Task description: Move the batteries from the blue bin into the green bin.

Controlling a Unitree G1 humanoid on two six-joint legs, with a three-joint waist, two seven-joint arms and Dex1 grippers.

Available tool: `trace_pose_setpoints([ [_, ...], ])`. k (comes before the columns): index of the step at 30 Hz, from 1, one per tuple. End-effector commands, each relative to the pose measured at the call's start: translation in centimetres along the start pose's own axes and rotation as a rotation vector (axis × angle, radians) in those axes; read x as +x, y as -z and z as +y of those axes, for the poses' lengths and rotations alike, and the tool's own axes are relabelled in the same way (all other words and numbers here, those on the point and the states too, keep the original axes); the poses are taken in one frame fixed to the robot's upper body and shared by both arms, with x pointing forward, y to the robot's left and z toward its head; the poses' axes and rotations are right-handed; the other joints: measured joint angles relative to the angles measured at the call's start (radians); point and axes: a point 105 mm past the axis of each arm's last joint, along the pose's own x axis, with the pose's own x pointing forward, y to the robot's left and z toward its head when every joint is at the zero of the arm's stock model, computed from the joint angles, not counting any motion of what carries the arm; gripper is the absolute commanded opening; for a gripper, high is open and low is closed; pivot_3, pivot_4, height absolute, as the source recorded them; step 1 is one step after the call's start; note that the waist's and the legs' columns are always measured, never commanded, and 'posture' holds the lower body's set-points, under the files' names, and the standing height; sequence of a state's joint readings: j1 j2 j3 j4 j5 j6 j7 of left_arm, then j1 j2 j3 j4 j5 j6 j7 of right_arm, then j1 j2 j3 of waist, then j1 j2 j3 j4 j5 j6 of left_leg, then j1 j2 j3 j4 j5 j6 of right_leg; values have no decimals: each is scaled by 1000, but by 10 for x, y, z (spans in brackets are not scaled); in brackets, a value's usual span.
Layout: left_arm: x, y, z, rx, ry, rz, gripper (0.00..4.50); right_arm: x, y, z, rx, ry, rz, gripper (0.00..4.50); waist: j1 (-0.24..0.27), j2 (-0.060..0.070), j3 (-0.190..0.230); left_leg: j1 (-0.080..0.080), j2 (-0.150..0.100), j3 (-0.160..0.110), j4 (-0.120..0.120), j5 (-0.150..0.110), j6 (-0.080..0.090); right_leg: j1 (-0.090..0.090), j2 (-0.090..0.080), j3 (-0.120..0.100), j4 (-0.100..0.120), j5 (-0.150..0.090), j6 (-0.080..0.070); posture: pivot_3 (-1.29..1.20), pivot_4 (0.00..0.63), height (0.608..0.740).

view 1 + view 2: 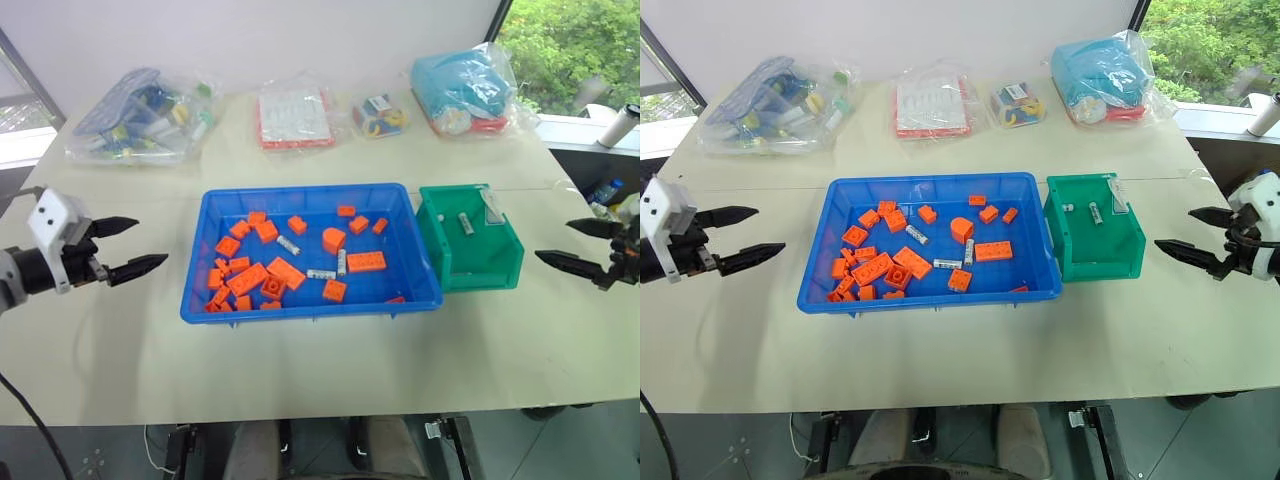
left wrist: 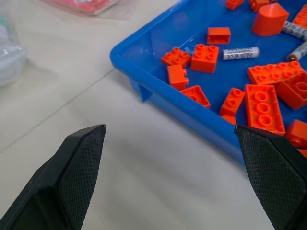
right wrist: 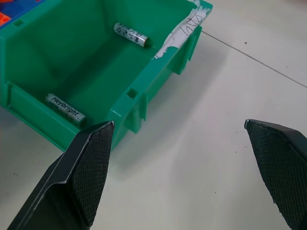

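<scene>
The blue bin point(image 1: 300, 189) sits mid-table holding many orange bricks and three batteries point(image 1: 321, 273), small silver cylinders, near its middle; they also show in the left wrist view as batteries point(image 2: 240, 52). The green bin point(image 1: 480, 270) stands against its right side with three batteries point(image 3: 131, 34) lying on its floor. My left gripper point(image 1: 150, 243) hovers open to the left of the blue bin, pointing at it, holding nothing. My right gripper point(image 1: 553, 240) hovers open to the right of the green bin, also holding nothing.
Orange bricks point(image 1: 366, 261) crowd around the batteries in the blue bin. Several clear bags point(image 1: 140, 115) of parts lie along the table's far edge. A white cylinder point(image 1: 622, 125) stands off the table at the far right. Bare tabletop lies in front of both bins.
</scene>
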State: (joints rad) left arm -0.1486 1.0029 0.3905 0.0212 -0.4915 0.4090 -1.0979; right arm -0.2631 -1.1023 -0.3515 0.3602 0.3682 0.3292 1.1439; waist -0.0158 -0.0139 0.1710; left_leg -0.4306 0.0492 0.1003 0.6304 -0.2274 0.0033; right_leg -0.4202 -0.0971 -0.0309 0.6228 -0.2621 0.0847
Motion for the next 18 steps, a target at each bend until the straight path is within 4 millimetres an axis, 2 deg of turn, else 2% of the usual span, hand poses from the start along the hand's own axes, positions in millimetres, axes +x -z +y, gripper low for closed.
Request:
trace_pose_setpoints([
  [1,-9,-17,2,65,-29,-35,4500,1,-10,-3,-21,18,-35,4483,0,0,0,0,0,0,0,0,0,0,0,0,1,0,0,0,150,737],
  [10,-7,-18,6,59,-67,-44,4500,4,-11,-6,-27,47,-33,4483,1,0,0,0,0,3,2,1,0,-4,2,0,7,0,0,0,150,737],
  [18,-1,-18,2,47,-32,-50,4500,3,-7,-7,-7,75,-22,4483,1,0,0,0,0,4,4,1,0,-3,4,1,9,2,4,0,150,737],
])
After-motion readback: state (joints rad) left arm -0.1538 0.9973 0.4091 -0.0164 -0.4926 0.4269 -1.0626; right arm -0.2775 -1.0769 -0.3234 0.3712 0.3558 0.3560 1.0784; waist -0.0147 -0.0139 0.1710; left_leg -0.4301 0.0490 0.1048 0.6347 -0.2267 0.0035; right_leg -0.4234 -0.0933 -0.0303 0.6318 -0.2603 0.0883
